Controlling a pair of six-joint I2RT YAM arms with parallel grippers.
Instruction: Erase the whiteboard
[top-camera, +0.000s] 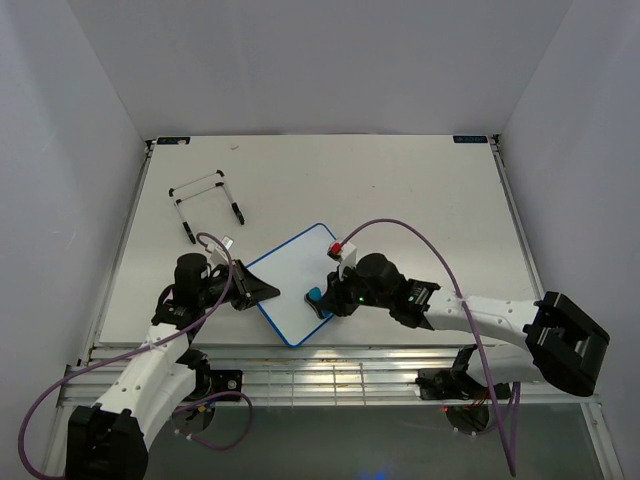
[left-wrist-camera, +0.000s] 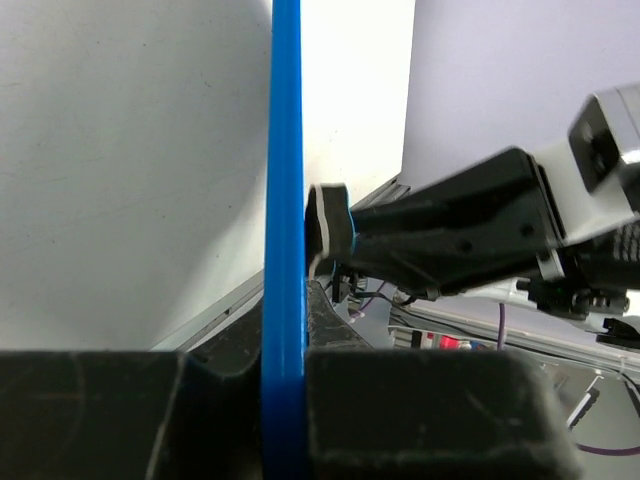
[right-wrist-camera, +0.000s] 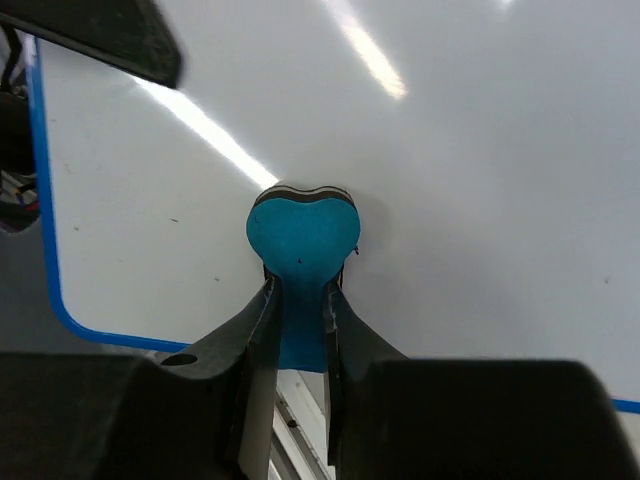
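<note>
The whiteboard (top-camera: 292, 278), white with a thin blue frame, is held up tilted above the table between both arms; no red marks show on it. My left gripper (top-camera: 268, 290) is shut on its left edge, and the blue frame (left-wrist-camera: 284, 230) runs straight up between the jaws in the left wrist view. My right gripper (top-camera: 322, 300) is shut on the small blue eraser (right-wrist-camera: 302, 240), which presses flat on the board surface (right-wrist-camera: 480, 180) near its front corner. The eraser (top-camera: 316, 296) shows as a blue spot at the board's lower right edge.
A white-and-black wire stand (top-camera: 207, 203) sits at the back left of the table. The table's front edge with metal rails (top-camera: 330, 365) runs just below the board. White walls close the workspace on three sides.
</note>
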